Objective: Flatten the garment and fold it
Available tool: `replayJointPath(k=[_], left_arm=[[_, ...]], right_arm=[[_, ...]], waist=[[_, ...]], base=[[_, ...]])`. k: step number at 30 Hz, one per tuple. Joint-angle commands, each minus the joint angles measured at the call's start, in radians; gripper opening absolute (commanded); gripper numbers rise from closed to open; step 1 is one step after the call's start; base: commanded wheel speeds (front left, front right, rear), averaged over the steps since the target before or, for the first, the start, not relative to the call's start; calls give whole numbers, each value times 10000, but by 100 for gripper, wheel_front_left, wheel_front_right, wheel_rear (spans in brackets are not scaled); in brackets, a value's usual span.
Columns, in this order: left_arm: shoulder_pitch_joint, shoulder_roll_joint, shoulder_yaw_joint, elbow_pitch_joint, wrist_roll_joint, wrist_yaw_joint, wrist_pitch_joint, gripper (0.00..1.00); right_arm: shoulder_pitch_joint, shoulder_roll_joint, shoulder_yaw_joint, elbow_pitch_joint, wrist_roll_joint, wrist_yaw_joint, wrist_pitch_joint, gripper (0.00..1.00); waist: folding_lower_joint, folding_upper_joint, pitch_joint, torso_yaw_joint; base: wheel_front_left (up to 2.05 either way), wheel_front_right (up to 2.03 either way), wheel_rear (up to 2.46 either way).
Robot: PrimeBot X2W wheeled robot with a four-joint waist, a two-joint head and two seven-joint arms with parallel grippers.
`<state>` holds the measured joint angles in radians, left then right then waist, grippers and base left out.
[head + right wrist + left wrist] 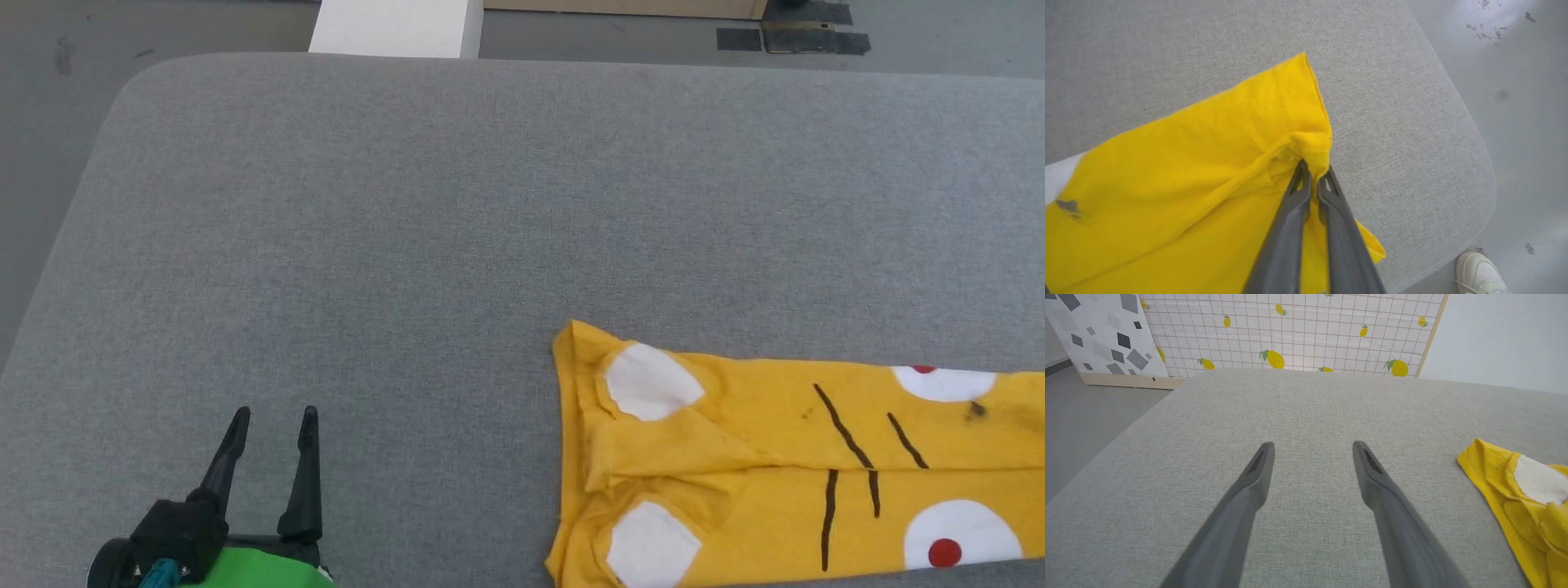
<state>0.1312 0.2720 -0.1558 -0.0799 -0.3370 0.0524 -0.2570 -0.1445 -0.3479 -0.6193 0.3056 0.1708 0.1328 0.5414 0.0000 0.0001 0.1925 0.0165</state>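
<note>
Right gripper is pinched tight on a bunched yellow edge of the garment, close to a rounded table corner. The garment lies lengthwise along the near edge. Left gripper, spread wide and empty, sits well left of its free end.

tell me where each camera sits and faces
Head: on the head, looking down at the grey table and yellow shirt; open left gripper lower left.
Left wrist: on the left arm, looks along its spread fingers across the table to a lemon-print panel.
Right wrist: on the right arm, looks down the right gripper, shut on the shirt.
Shared: all show shirt and table.
</note>
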Motion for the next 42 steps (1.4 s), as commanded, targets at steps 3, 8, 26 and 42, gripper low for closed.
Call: replayJointPath(k=[3, 8, 26, 42], left_arm=[[-126, 65, -20, 69, 66, -15, -47, 100], [-102, 16, -97, 160, 71, 15, -47, 100], [-237, -318, -78, 353, 48, -205, -47, 100], [-529, -592, -222, 722, 147, -471, -47, 100]], right_arm=[[-219, 146, -104, -21, -186, -21, -82, 0], [-134, 718, 408, -626, 313, -21, -38, 0], [1448, 2207, 4867, -5331, 2402, -21, 1925, 0], [308, 2472, 8383, -3867, 2544, -21, 1702, 0]], waist=[[0, -1, -26, -12], [0, -1, -100, -62], [0, -1, -244, 171], [0, -1, -308, 1073]], base=[[0, 0, 0], [0, 0, 0], [0, 0, 0], [0, 0, 0]])
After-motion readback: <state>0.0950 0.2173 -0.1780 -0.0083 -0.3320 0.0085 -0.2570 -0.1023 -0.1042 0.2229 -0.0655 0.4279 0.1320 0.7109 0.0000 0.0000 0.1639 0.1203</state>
